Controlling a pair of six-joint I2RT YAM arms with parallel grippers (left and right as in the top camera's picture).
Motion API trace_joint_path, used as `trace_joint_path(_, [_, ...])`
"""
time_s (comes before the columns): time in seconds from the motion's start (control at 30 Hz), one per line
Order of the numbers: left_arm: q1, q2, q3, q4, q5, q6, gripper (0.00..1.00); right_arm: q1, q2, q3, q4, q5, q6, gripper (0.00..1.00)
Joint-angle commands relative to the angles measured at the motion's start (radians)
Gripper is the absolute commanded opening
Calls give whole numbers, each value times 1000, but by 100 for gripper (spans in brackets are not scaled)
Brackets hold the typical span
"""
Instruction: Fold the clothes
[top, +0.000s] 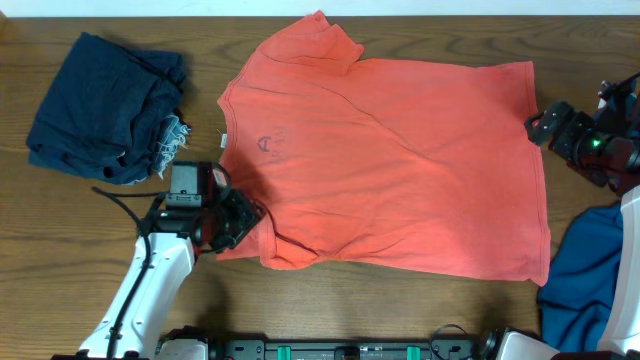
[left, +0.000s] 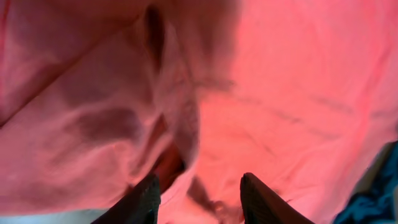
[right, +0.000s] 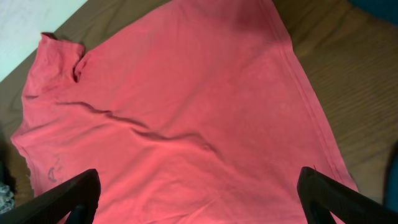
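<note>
Overhead, the coral T-shirt (top: 400, 160) is lying flat on the table (top: 350, 300), the left gripper (top: 250, 215) sitting part-open over its near sleeve (seemingly placed for a fold) while the right gripper (top: 540, 125) is hovering wide-open beside the hem.

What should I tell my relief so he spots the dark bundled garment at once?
On the wooden table, find the big coral-red T-shirt spread across the middle, then look past its collar end to the far left corner. The dark navy garment lies bunched there. Unlike the brighter blue cloth at the right edge, it is near-black and shows a pale frayed fringe.
</note>
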Motion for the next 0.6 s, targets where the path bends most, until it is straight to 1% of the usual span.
trace_joint_path(0.0, [-6,0,12,-96,-70,101,43,-10,-1,1,-10,4,-13,99])
trace_joint_path(0.1, [-6,2,10,-222,-117,152,43,-10,-1,1,-17,4,-13,99])
trace_joint_path(0.17, [-6,4,2,-258,-120,190,43,-10,-1,1,-17,4,-13,99])
trace_joint_path(0.23, [-7,4,-14,-249,-120,219,43,-10,-1,1,-16,3,-12,99])
trace_joint_path(0.33, [-7,6,-43,-185,-121,257,43,-10,-1,1,-16,3,-12,99])
trace_joint_path(0.43, [-13,9,-51,-154,-119,264,43,-10,-1,1,-17,3,-12,99])
trace_joint_path(0.57, [-73,20,-52,-147,-117,291,42,-10,-1,1,-17,3,-12,99])
